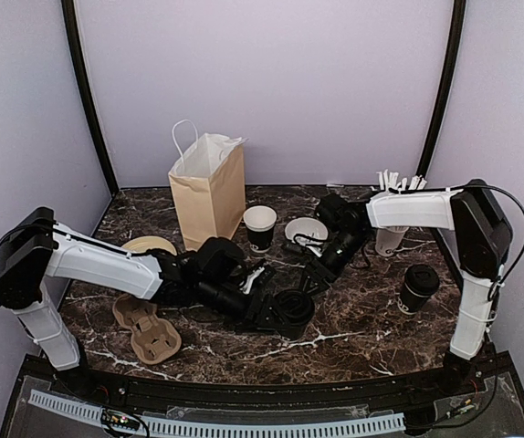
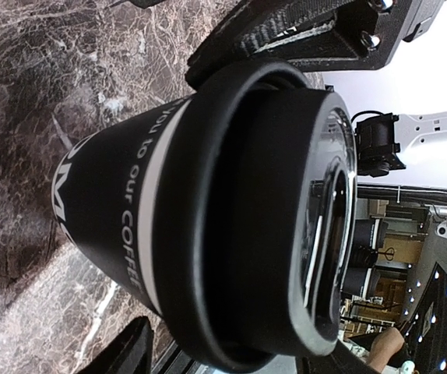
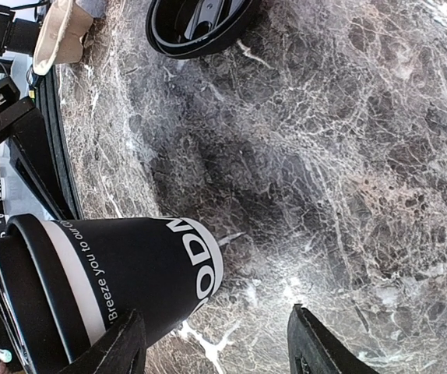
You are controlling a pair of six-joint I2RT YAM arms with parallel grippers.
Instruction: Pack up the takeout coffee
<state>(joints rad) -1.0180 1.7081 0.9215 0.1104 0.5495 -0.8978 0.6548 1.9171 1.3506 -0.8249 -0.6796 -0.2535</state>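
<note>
Black paper coffee cup with white lettering and black dome lid (image 2: 239,210) between the fingers of the left gripper (image 2: 173,199), upright on the brown, white-veined marble tabletop (image 2: 29,93). Fills almost the whole gap: upper finger (image 2: 301,39) right at the lid's rim, lower finger just beside the cup's wall. Cannot tell whether clamped or merely flanked. Right gripper (image 3: 216,315) spread wide, gripping nothing, only bare marble between its fingers; seemingly the same cup just ahead of one fingertip.

From both wrists: the lettering, "our COFFEE" legible from the left. Only from the right wrist: a glossy black round rim (image 3: 200,23) well ahead of the fingertips, cut by the frame. Only from above: both grippers near each other at the cup; a second lidded black cup (image 1: 419,287) well apart on the right gripper's outer side; an open black cup with white inside (image 1: 260,226) and a tan paper bag with white handles (image 1: 209,192) beyond the left gripper; a brown pulp cup carrier (image 1: 148,328) beside the left forearm.
</note>
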